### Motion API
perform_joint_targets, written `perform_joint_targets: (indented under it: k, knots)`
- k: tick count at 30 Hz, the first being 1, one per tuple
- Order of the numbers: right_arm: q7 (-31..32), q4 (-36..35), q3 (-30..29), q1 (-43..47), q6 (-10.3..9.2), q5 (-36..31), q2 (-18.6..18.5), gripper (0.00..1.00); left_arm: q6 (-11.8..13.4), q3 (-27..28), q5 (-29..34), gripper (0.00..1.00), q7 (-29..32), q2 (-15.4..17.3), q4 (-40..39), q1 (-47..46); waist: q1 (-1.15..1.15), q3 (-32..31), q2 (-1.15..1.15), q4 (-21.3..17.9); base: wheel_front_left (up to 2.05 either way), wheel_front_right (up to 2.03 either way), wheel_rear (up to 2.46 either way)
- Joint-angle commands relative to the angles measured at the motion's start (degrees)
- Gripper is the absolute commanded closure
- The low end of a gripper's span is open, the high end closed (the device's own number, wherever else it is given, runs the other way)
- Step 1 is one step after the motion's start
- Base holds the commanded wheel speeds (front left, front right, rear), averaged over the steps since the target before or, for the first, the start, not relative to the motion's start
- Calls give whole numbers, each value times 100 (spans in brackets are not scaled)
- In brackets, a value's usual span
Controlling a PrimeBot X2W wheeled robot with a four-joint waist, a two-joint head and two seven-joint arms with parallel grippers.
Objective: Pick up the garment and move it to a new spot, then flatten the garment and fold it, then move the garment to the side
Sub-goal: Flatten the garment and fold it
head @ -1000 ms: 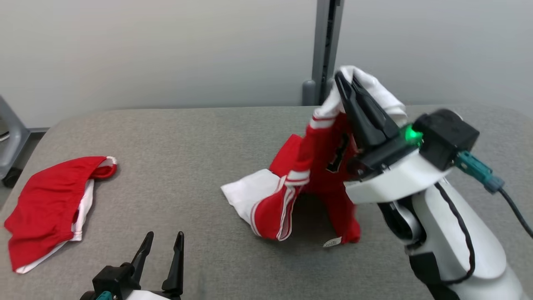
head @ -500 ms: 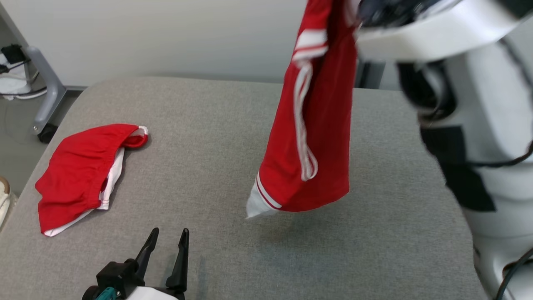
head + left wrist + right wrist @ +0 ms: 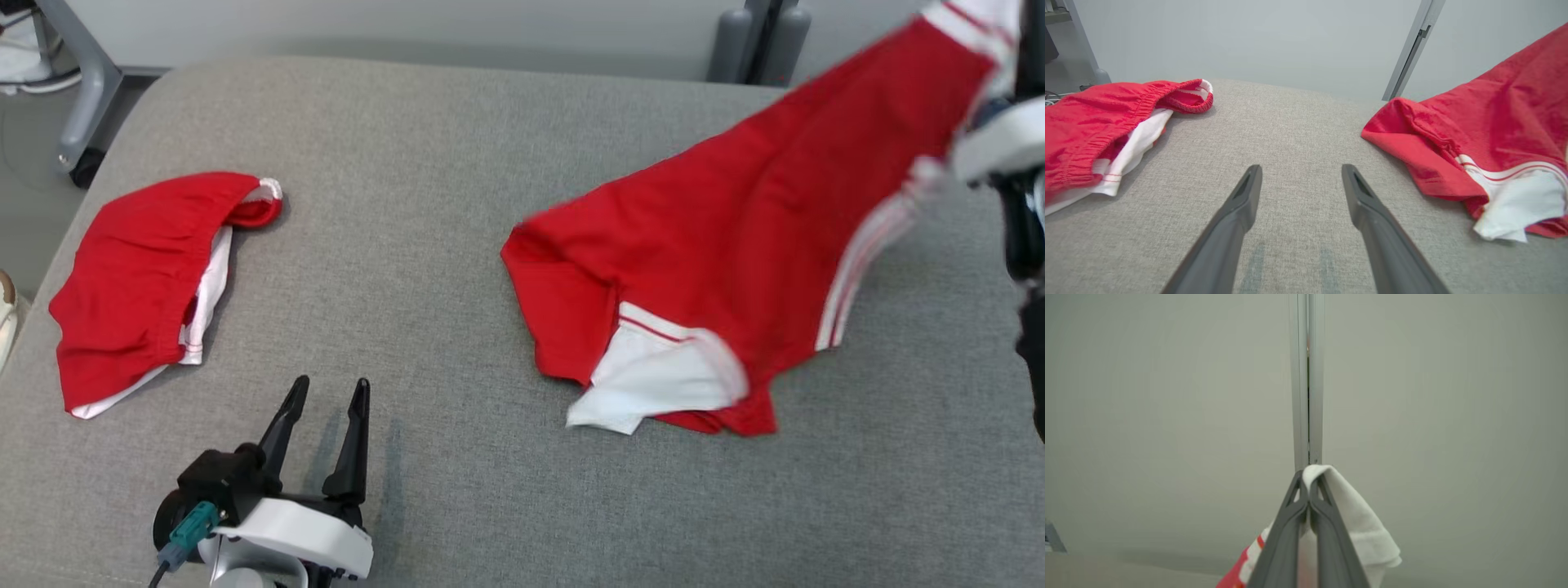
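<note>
The garment (image 3: pixel 735 245), a red top with white trim, stretches in a slant across the right half of the gray desk (image 3: pixel 424 269). Its lower end lies on the desk right of centre, with a white panel folded out at the near edge. Its upper end rises off the surface toward the top right corner of the head view, where the cloth is blurred beside the pale housing of the right arm.

In the right wrist view, the right tool (image 3: pixel 1308 482) has its two fingers pressed together on a white fold of the garment (image 3: pixel 1359 526). The fold drapes over the fingertips and hangs down to one side, with a bit of red showing below. Behind it stand a plain wall and a gray upright post (image 3: pixel 1306 375).

The left tool (image 3: pixel 331 384) sits low over the near left part of the desk with its fingers spread wide and nothing between them. In the left wrist view, the left tool (image 3: pixel 1301 169) points across bare desk fabric, with the garment (image 3: pixel 1486 134) off to one side and a pair of red shorts (image 3: pixel 1106 118) off to the other.

The red shorts (image 3: pixel 139 278) lie crumpled near the desk's left edge, well apart from the garment, white lining showing along one side.
</note>
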Motion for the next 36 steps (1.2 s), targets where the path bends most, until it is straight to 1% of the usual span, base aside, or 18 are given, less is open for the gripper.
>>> perform_joint_targets:
  k: [1,2,3,5,8,9,12,14,20,25,30,33,36]
  knots:
    - [23,101,-76,78,1,-88,-44,65,-19,0,-12,0,-11,20,-15,-108,0,140,0,50,0,0,0]
    - [48,312,-242,156,1,-135,-41,12,-25,3,-3,0,-11,21,-24,-141,0,188,0,55,0,0,0]
    - [51,468,-376,193,1,-200,-38,0,-26,8,9,0,-11,20,-27,-171,0,231,0,50,0,0,0]
    - [31,837,-636,380,1,-384,32,0,-44,53,75,0,-11,20,-2,-208,0,293,0,-2,0,0,0]
    - [-5,919,-758,467,0,-425,79,0,-55,97,91,0,-11,17,12,-208,0,296,0,-57,0,0,0]
    - [-21,907,-776,589,1,-467,220,0,-61,128,110,0,-11,20,31,-187,0,265,0,-125,0,0,0]
    - [-48,763,-722,852,1,-441,410,0,-59,177,101,0,-11,22,63,-150,0,153,0,-237,0,0,0]
    - [-51,529,-618,1096,1,-378,547,0,-63,174,103,0,-11,19,79,-102,0,48,0,-312,0,0,0]
    - [-50,-170,152,2172,1,-52,877,0,-63,145,119,0,-11,21,151,111,0,-358,0,-496,0,0,0]
    - [-51,-617,925,3090,1,290,1001,0,-15,133,109,0,-11,20,156,290,0,-558,0,-575,0,0,0]
    - [-52,-818,1644,3749,1,546,1047,0,-13,134,148,0,-11,21,172,345,0,-590,0,-599,0,0,0]
    - [-51,-875,1816,3933,1,683,1050,0,-15,139,154,0,-11,21,173,342,0,-580,0,-596,0,0,0]
    - [-51,-966,2183,4156,1,888,1063,0,-18,130,141,0,-11,21,164,348,0,-551,0,-590,0,0,0]
